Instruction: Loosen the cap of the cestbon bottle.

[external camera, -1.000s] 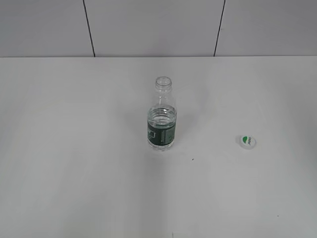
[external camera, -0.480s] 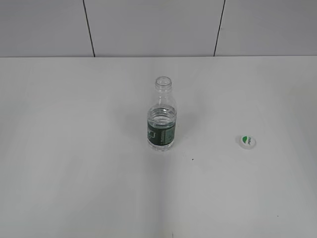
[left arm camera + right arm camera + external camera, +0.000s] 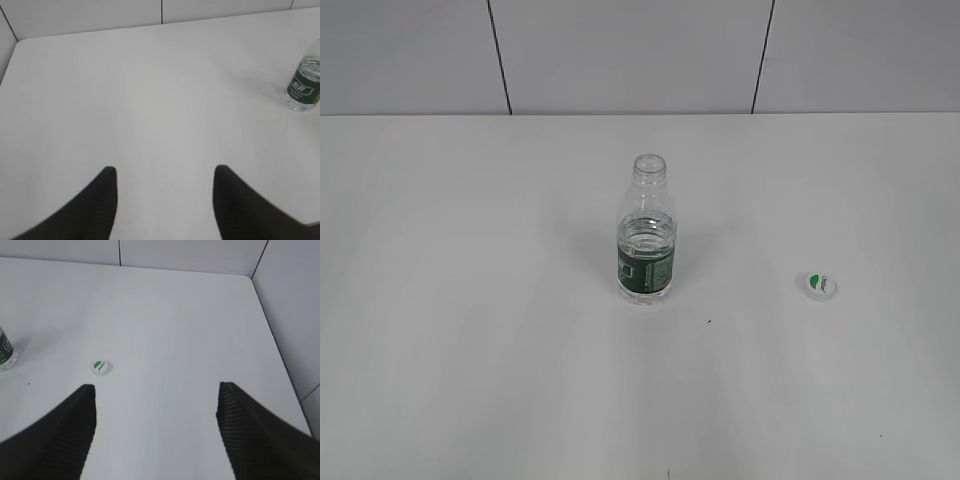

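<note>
The cestbon bottle point(image 3: 646, 243) stands upright mid-counter point(image 3: 470, 330), its neck uncapped. The cap point(image 3: 818, 285) lies flat on the counter, well apart to the bottle's right. The left claw point(image 3: 162, 175) and right claw point(image 3: 156, 392) hover with fingers spread apart, holding nothing.

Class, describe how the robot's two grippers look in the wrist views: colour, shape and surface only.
Left gripper: two black, matte fingers that taper to rounded tips. Right gripper: the same black, tapering fingers, with fine ridges along their inner edges. No cables, markings or arm links are visible in any view.
</note>
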Controlling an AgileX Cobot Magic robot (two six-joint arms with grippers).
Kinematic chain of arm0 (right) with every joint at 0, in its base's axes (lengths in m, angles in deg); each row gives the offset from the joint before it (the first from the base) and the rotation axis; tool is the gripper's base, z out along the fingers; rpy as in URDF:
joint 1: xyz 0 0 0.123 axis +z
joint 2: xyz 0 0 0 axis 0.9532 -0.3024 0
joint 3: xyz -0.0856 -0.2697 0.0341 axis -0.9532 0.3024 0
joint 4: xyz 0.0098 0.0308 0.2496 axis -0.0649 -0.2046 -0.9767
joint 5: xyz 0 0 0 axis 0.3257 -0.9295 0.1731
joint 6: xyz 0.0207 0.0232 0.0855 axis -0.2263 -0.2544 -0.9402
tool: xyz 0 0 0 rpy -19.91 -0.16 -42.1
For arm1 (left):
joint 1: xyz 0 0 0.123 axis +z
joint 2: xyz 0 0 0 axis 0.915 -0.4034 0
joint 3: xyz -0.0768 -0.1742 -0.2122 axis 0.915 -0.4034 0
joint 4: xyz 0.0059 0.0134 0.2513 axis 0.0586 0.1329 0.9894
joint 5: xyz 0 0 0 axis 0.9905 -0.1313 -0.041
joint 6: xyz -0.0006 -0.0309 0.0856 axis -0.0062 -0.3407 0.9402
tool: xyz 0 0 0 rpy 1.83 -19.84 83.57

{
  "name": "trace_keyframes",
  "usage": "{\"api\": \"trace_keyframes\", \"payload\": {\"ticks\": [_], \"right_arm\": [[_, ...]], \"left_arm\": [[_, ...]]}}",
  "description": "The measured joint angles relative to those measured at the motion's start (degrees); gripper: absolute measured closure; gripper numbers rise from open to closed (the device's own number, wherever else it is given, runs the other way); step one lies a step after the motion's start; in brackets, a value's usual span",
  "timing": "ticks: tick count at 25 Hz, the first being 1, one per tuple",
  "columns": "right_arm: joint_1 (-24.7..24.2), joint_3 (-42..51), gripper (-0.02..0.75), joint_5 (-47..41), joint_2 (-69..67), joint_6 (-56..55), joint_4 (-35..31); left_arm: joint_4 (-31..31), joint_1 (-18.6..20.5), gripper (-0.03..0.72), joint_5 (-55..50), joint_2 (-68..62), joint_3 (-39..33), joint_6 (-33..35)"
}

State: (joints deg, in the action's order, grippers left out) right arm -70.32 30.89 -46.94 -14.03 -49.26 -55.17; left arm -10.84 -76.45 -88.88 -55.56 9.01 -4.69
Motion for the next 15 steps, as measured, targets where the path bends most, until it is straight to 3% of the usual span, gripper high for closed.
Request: {"api": "trace_keyframes", "payload": {"ticks": [7, 15], "right_arm": [[0.00, 4.56, 0.162, -6.96, 12.84, 0.00, -0.11], [0.00, 9.39, 0.162, -9.40, 13.48, 0.07, -0.33]], "left_arm": [[0.00, 0.00, 0.308, -0.06, 0.00, 0.00, 0.00], [0.00, 0.00, 0.308, -0.11, 0.00, -0.05, 0.10]]}}
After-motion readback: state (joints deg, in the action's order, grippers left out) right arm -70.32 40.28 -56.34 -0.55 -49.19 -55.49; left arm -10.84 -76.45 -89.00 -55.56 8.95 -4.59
